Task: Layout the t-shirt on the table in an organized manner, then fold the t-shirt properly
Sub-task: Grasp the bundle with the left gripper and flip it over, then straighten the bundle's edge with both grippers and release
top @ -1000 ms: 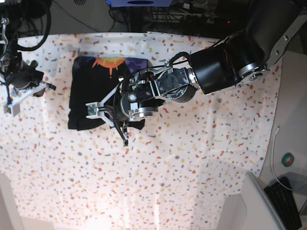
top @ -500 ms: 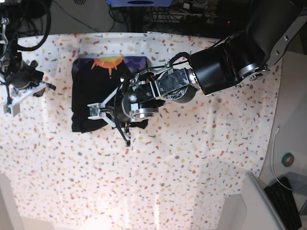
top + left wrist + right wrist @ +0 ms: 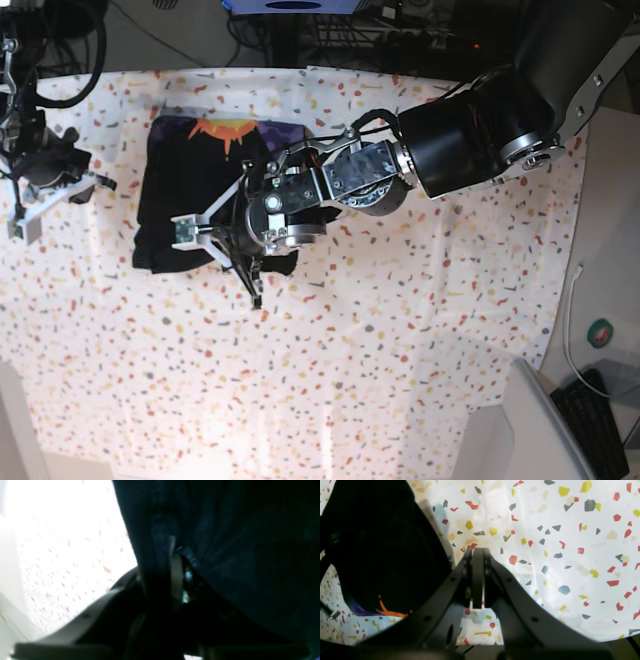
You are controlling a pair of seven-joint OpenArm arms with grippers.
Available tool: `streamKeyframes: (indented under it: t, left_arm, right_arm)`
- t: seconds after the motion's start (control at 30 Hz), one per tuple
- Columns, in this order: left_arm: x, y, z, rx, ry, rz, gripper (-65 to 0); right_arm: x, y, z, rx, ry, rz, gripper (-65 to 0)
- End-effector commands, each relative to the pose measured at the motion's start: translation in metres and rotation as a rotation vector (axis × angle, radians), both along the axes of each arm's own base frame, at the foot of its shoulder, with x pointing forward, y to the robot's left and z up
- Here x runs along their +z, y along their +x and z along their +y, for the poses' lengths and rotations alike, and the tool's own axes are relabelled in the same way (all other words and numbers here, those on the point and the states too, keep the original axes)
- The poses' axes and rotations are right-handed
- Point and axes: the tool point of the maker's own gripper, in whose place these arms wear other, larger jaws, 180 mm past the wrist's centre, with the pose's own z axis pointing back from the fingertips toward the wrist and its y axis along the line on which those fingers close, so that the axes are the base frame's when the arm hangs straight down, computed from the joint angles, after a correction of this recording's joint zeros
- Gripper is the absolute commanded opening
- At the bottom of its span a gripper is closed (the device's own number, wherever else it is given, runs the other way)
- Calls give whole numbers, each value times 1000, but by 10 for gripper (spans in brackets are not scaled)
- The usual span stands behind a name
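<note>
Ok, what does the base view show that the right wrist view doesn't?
Only the base view shows the left tool over the t-shirt's lower edge, the whole folded shirt with its sunburst print, and the dark floor past the table. Only the right wrist view shows the right tool close up, its jaws pressed together with nothing between them. Both show the black t-shirt and the speckled table.

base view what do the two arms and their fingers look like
The left arm is a bulky glossy black cylinder with silver metal joints, thin black cables along the wrist, and slim grey fingers with a small green-marked tip. The right arm is smaller, black, with looping black cables above it and a pale grey flat finger.
</note>
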Motion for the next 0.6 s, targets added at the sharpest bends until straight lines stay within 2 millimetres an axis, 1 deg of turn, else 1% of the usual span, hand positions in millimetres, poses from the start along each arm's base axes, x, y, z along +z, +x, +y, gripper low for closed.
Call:
streamKeyframes:
  t: [0.0, 0.1, 0.17, 0.27, 0.3, 0.37, 0.4, 0.43, 0.47, 0.5, 0.53, 0.57]
  left_arm:
    - [21, 13, -8, 6, -20, -47, -444]
    - [32, 18, -9, 12, -9, -66, -341]
    - [31, 19, -6, 21, 6, -66, -285]
    - [34, 20, -6, 27, -1, -69, -232]
    - [39, 25, -5, 49, -23, -68, -222]
    - [65, 37, -8, 112, -123, -76, -217]
    - [78, 40, -6, 145, -178, -77, -219]
    - [94, 45, -2, 182, -241, -87, -222]
    - [116, 46, -1, 211, -320, -100, -224]
    - [128, 41, 3, 245, -390, -95, -230]
    - [140, 36, 10, 284, -457, -93, -262]
    - [145, 29, 19, 320, -502, -83, -337]
  right_arm:
    - [11, 9, -4, 8, -14, -44, -650]
    - [11, 9, -4, 8, -14, -44, -650]
    - [11, 9, -4, 8, -14, -44, -650]
    - [11, 9, -4, 8, -14, -44, -650]
    - [11, 9, -4, 8, -14, -44, -650]
    - [10, 9, -3, 11, -14, -44, -650]
    - [10, 8, -3, 14, -14, -41, -650]
    - [10, 7, -2, 16, -14, -43, -650]
    - [11, 7, -1, 20, -14, -45, -650]
    - [10, 4, 0, 23, -12, -40, -650]
    - [13, 1, 3, 33, -12, -45, -650]
    - [18, -1, 6, 44, -15, -55, -650]
